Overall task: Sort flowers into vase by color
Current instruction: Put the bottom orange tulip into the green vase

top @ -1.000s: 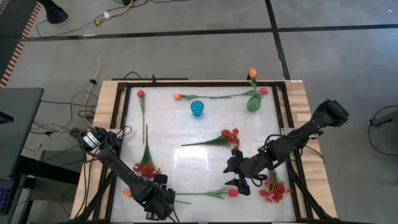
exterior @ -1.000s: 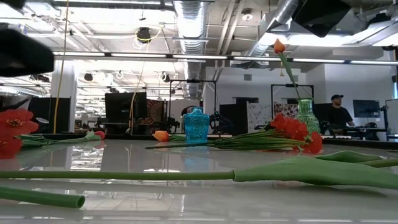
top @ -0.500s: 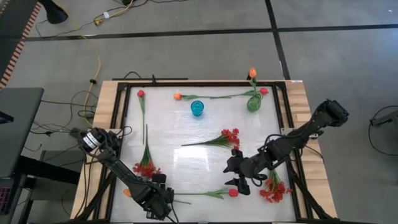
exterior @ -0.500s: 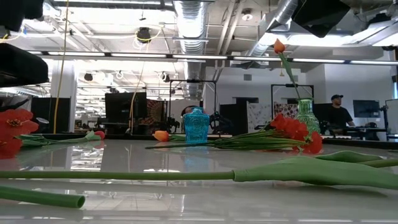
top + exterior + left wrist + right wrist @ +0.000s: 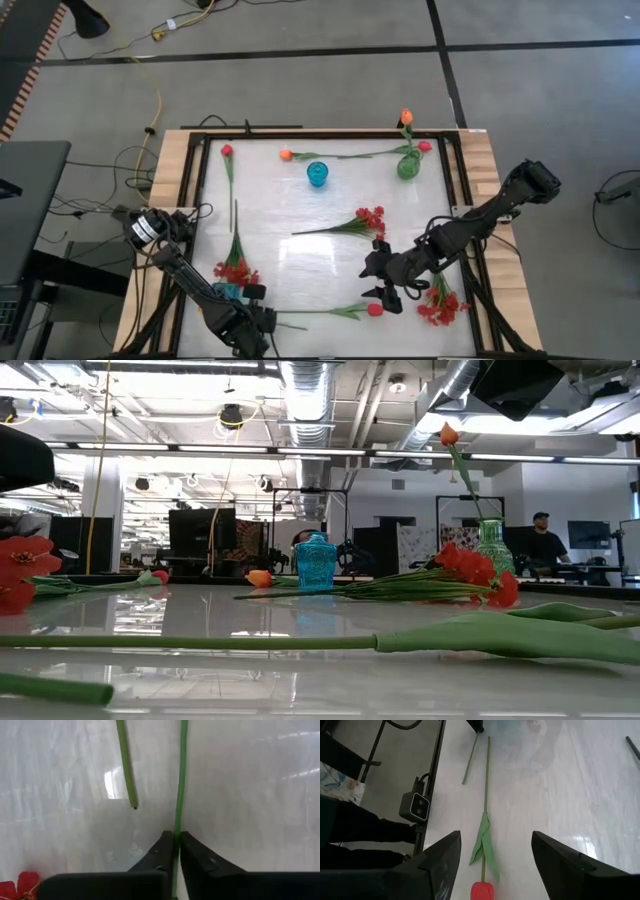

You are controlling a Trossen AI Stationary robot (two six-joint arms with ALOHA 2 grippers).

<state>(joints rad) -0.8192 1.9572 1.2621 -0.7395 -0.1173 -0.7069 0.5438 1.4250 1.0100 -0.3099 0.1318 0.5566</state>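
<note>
My left gripper (image 5: 250, 325) stands at the near left, pointing down, shut on a thin green stem (image 5: 179, 780). The flower end of that stem is hidden under my arm. A second stem (image 5: 126, 765) ends just beside it. My right gripper (image 5: 385, 285) hangs open above a red tulip (image 5: 482, 891), which lies on the table. A green vase (image 5: 408, 166) at the far right holds an orange tulip (image 5: 406, 117). A blue vase (image 5: 317, 174) stands empty at the far middle. My left gripper pinches the green stem (image 5: 178, 822) between its two fingertips, partway along its length. The fingers come from above and lie across the stem. The stem runs on past the fingers along the table (image 5: 50, 688).
Loose flowers lie about: a red tulip (image 5: 227, 150) at the far left, orange (image 5: 285, 154) and pink (image 5: 425, 146) tulips at the back, and red sprays at the middle (image 5: 370, 218), left (image 5: 235, 270) and near right (image 5: 440, 305). A black frame (image 5: 200, 200) rims the table.
My left gripper has sunk a little onto the table and shut on the green stem. That stem's free end has shifted slightly along the table. My right arm has kept still.
</note>
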